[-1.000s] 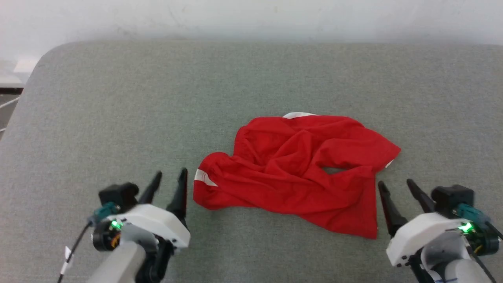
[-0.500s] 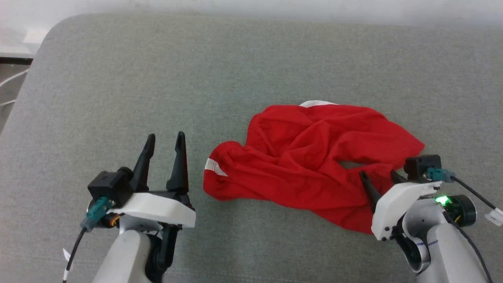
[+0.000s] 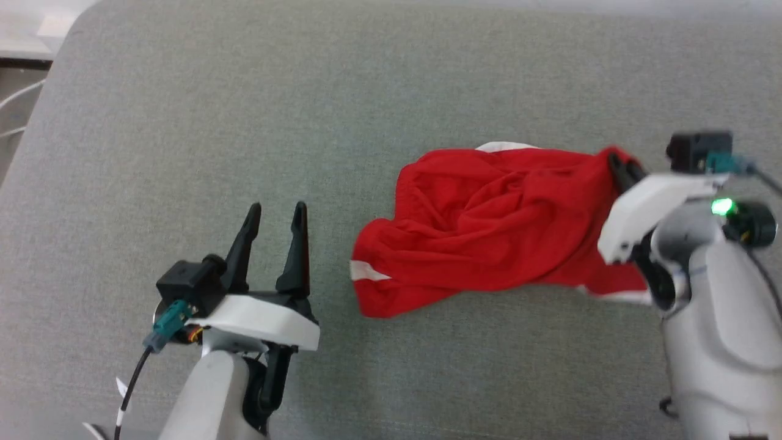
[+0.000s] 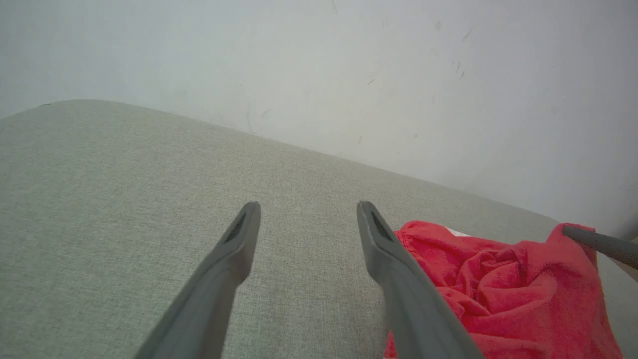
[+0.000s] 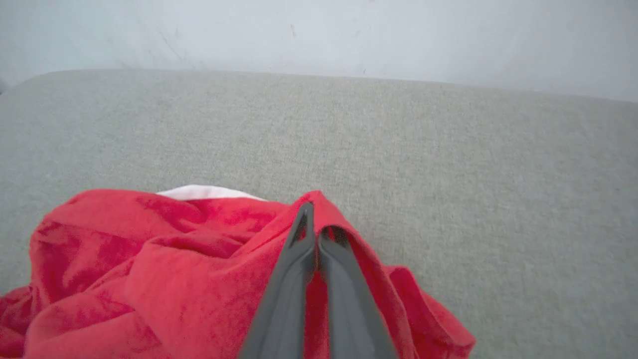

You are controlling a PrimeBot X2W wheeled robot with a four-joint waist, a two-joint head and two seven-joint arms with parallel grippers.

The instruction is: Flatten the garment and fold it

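Grey woven cloth covers the table [image 3: 183, 122], which runs back to a pale wall [image 4: 349, 75]. The shorts [image 3: 489, 232] lie crumpled right of centre, bunched in soft folds, with a white stripe [image 3: 369, 271] showing at their near left end. The right gripper [image 3: 620, 162] is pinched tight on a fold at the shorts' far right edge, and the cloth rises in a small peak over its tips. The left gripper [image 3: 276, 208] hangs with its jaws wide and nothing between them, just left of the shorts and clear of them. The fabric looks thin, light and limp; it should drape and slide easily on the weave, and hold no shape when lifted. A single pinch will probably just drag the heap along. The better holds seem to be the edges: the striped left end for the free gripper, so the two can pull the cloth taut between them.
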